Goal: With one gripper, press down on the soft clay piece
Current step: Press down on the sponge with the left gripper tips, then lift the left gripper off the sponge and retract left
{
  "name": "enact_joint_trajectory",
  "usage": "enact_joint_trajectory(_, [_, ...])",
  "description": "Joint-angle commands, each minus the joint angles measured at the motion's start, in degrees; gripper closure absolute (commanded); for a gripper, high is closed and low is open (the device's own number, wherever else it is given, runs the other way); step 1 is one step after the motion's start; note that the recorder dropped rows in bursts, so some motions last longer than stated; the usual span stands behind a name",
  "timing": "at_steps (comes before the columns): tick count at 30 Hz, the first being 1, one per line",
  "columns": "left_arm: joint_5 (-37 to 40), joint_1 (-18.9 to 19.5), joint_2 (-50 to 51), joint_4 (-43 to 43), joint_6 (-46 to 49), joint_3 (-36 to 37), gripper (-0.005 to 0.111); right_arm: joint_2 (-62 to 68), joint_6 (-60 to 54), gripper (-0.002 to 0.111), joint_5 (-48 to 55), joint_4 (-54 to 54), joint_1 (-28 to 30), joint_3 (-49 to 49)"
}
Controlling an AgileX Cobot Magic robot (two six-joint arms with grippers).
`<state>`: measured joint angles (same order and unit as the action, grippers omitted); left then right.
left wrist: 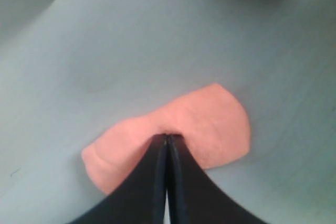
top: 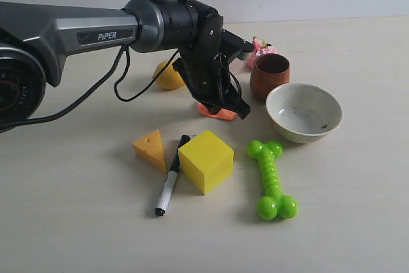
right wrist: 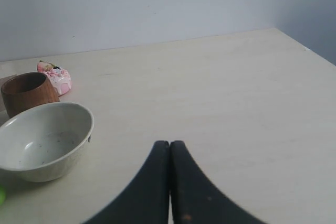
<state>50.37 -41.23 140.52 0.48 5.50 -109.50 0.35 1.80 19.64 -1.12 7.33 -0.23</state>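
The soft clay piece (top: 215,113) is a flat salmon-orange lump on the table, between the lemon and the bowl. My left gripper (top: 239,110) is shut, with nothing between its fingers, and its tips rest on the clay's top. In the left wrist view the closed tips (left wrist: 167,138) sit in a dent at the middle of the clay (left wrist: 215,124), which spreads to both sides of them. My right gripper (right wrist: 169,144) is shut too, hanging over bare table with nothing in it; it does not show in the exterior view.
Near the clay stand a brown wooden cup (top: 269,74), a white bowl (top: 304,112) and a lemon (top: 169,76). Nearer the front lie a cheese wedge (top: 150,148), a black marker (top: 170,178), a yellow block (top: 206,160) and a green toy bone (top: 271,179). A pink toy (top: 261,47) sits behind the cup.
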Motion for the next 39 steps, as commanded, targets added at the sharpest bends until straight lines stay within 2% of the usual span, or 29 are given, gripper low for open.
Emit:
enact_joint_trajectory(1, [4.9,0.1,5.0,-1.3,0.0,2.1,0.107,-0.3,0.0,0.108,-0.4,0.0,0.3,0.2])
enact_joint_trajectory(28, [2.8,0.1,-2.0,2.2,-0.1,2.1,0.107,-0.3,0.0,0.108,-0.4,0.0,0.3,0.2])
enact_joint_trajectory(29, [2.5,0.1,-2.2,2.2,-0.1,2.1,0.106,-0.3,0.0,0.108,-0.3,0.0,0.3,0.2])
enact_joint_trajectory(33, [0.6,0.1,-4.2,2.4,-0.1,2.1,0.086,-0.3,-0.2,0.108,-0.3,0.0,0.3,0.2])
enact_joint_trajectory(39, [0.5,0.1,-4.8,3.1,-0.1,2.1,0.085,-0.3,-0.1,0.108,-0.3,0.0,0.3,0.2])
